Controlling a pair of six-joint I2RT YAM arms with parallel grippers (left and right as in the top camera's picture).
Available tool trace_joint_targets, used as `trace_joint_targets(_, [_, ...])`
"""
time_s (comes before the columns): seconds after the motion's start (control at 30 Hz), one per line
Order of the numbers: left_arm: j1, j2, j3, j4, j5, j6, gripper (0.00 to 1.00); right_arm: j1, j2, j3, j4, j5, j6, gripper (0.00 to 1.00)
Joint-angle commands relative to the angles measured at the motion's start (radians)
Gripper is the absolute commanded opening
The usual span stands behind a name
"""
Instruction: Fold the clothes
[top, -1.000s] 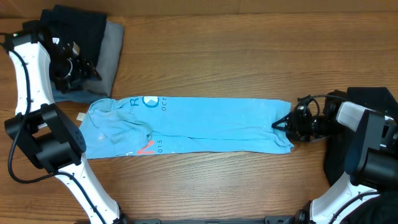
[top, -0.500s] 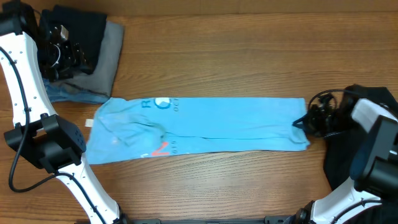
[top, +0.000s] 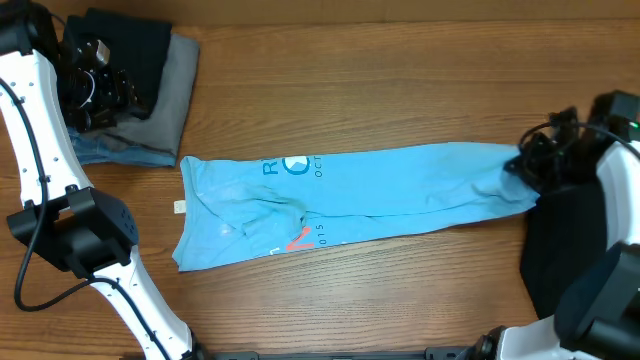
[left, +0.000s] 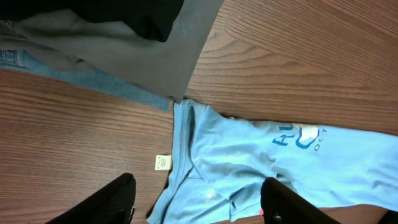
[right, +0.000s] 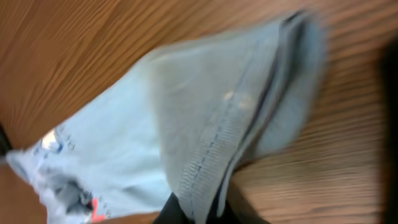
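The sky-blue T-shirt (top: 350, 195) lies on the surface (top: 400, 80) as a long strip, folded lengthwise. I judge the crosswise folds are not yet done. The right gripper (top: 521, 166) is clamped on its right end. The left gripper (left: 199, 180) stands apart and empty, above the shirt's left end, near the folded pile (top: 150, 90).

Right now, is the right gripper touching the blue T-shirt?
Touching. The right wrist view shows the right gripper shut on the blue T-shirt, with its hem pinched between the fingers. Overhead, the shirt's end meets the gripper.
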Motion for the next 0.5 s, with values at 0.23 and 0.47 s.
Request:
trace_joint_targets(0.23, [-0.007,-0.036,0.024,-0.003,0.029,0.022,0.67,0.417,-0.010,0.018,0.024,0.063,0.171,0.04])
trace_joint_targets(0.47, [-0.007,-0.036,0.024,-0.003,0.041,0.023,0.67,0.671,0.035,0.017,0.079,0.097,0.279,0.04])
